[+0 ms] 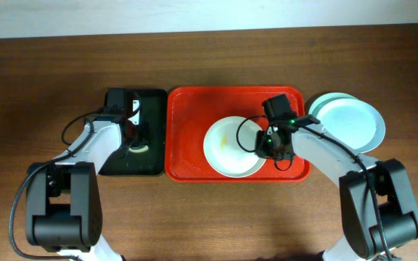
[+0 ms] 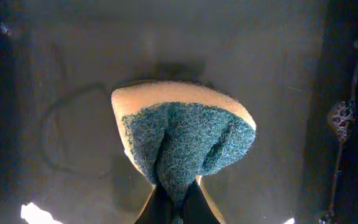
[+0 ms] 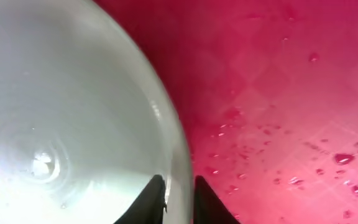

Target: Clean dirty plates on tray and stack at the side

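My left claw clamps the sponge for scrubbing while my right claw, slightly apart, straddles the plate rim to steady it

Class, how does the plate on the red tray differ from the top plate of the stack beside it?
The tray plate carries a yellow smear; the stack plate shows none. The tray plate lies alone on the red tray; the stack plate sits on another plate off it. The right gripper straddles the tray plate's rim; no gripper touches the stack plate. Both are round and shallow.
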`<state>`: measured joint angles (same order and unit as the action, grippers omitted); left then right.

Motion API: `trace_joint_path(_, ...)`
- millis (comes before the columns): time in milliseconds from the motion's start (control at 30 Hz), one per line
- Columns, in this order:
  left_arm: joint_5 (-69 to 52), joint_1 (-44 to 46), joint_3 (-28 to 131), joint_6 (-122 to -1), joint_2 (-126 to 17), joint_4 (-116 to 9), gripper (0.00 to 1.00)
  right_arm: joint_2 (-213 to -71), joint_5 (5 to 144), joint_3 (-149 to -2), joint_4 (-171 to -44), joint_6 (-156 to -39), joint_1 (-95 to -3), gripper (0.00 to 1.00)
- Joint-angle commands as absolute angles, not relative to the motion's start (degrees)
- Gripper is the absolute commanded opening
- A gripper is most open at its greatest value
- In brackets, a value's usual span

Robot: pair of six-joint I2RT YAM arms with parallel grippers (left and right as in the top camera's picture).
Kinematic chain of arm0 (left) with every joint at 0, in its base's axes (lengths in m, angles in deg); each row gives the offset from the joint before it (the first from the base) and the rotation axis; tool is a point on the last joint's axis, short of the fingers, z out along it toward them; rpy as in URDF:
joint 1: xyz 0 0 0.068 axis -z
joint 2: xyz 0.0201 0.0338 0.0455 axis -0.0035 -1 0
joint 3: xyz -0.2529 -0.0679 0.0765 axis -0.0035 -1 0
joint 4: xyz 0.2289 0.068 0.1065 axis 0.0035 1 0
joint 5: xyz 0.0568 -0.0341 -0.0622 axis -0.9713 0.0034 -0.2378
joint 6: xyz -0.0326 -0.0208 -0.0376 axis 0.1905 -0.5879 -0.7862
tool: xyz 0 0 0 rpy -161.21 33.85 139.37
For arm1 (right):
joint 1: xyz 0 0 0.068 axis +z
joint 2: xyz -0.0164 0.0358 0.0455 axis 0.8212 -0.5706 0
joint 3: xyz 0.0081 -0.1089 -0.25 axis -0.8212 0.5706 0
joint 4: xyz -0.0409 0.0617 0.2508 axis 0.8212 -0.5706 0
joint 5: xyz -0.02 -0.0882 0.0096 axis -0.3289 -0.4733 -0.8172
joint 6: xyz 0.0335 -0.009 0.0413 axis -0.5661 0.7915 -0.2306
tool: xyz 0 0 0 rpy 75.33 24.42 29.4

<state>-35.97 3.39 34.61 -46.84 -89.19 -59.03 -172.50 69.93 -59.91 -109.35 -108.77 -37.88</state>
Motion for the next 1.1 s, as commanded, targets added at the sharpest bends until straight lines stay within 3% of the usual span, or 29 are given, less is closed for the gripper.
trace_joint_path(0,-36.3,3.7,34.2,-45.9,-90.2,-59.2,0.00,-172.9,64.5,-59.2,-109.2,-108.5,-35.8,0.27)
trace_joint_path(233,-36.2,3.7,34.2,-45.9,-90.2,-59.2,0.01,-172.9,65.7,-59.1,-109.2,-108.5,-35.3,0.04)
trace_joint_path(367,-36.2,3.7,34.2,-45.9,-90.2,-59.2,0.01,-172.9,66.0,-59.1,-109.3,-108.5,-35.3,0.04)
trace_joint_path(400,-36.2,3.7,34.2,-45.9,-90.2,-59.2,0.01,-172.9,66.0,-59.1,-109.3,-108.5,-35.3,0.15)
trace_joint_path(433,-36.2,3.7,34.2,-45.9,-90.2,-59.2,0.01,-172.9,66.0,-59.1,-109.3,-108.5,-35.3,0.40)
trace_joint_path(467,-36.2,3.7,34.2,-45.9,-90.2,-59.2,0.01,-172.9,66.0,-59.1,-109.3,-108.5,-35.3,0.51)
trace_joint_path(600,-36.2,3.7,34.2,-45.9,-90.5,-60.1,0.04,-172.9,66.0,-59.1,-109.3,-108.5,-35.3,0.52)
trace_joint_path(833,-37.7,3.7,34.3,-45.9,-91.5,-59.8,0.00,-172.9,65.9,-59.0,-109.3,-108.5,-35.3,0.54)
trace_joint_path(1000,-37.7,3.7,35.2,-44.7,-87.3,-56.9,0.00,-172.9,65.9,-58.9,-109.2,-108.5,-35.3,0.72)
trace_joint_path(1067,-37.7,3.7,35.2,-44.7,-84.1,-56.4,0.00,-172.9,65.9,-58.7,-109.3,-108.5,-35.3,0.75)
